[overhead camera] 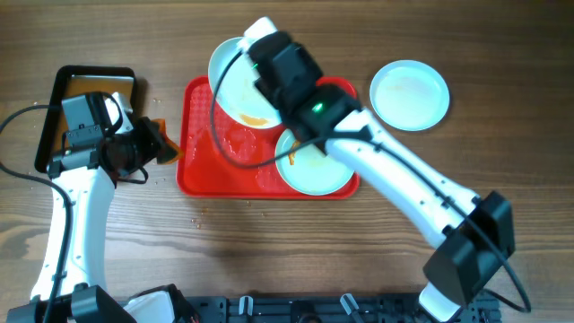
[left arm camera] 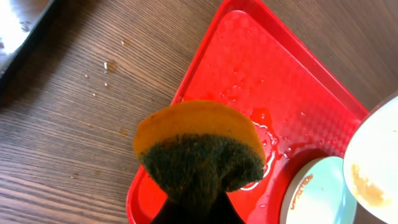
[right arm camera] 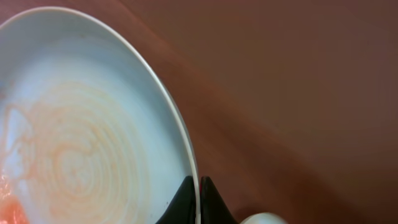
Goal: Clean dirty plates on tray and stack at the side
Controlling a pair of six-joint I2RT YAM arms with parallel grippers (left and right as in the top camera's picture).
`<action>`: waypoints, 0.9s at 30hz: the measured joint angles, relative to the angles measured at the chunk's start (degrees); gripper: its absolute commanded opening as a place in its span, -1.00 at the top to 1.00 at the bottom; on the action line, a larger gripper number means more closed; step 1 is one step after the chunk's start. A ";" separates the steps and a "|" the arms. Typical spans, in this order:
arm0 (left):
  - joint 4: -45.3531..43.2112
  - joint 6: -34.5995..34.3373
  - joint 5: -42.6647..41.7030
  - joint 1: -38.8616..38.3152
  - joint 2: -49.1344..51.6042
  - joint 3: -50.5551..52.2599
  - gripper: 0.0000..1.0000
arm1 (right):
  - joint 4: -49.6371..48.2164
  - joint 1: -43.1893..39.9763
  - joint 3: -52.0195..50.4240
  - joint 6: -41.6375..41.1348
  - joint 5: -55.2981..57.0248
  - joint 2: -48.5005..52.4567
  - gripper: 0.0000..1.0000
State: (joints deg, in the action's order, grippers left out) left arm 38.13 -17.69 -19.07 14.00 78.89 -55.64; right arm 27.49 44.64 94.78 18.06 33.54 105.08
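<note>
The red tray (overhead camera: 208, 166) lies mid-table. My right gripper (right arm camera: 198, 186) is shut on the rim of a plate (overhead camera: 235, 76) with an orange smear, held tilted over the tray's far-left corner; the plate fills the left half of the right wrist view (right arm camera: 81, 124). A second plate (overhead camera: 316, 172) with an orange smear lies on the tray's right side. A third plate (overhead camera: 410, 93) sits on the table right of the tray. My left gripper (left arm camera: 198, 208) is shut on a yellow-and-green sponge (left arm camera: 199, 149), just left of the tray's left edge (left arm camera: 186, 87).
A black pan (overhead camera: 54, 99) stands at the far left behind my left arm. Water drops lie on the wood between pan and tray (left arm camera: 109, 65). Wet patches lie on the tray's left half (left arm camera: 261, 118).
</note>
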 measured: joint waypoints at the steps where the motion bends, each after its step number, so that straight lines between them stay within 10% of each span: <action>1: -0.02 0.00 -0.31 0.00 0.00 0.00 0.92 | -0.98 2.16 -0.02 4.11 3.96 0.00 0.92; 17: 0.50 1.09 -0.81 0.00 0.00 0.00 0.92 | -12.81 14.14 -0.02 35.65 25.27 0.00 0.91; 27: 0.55 1.09 -1.01 0.00 0.00 0.00 0.92 | 4.22 3.98 -2.51 -4.31 -4.04 0.39 0.91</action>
State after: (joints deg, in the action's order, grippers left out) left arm 38.68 -16.60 -20.08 14.00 78.89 -55.64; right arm 31.70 48.62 92.27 13.76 29.50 105.47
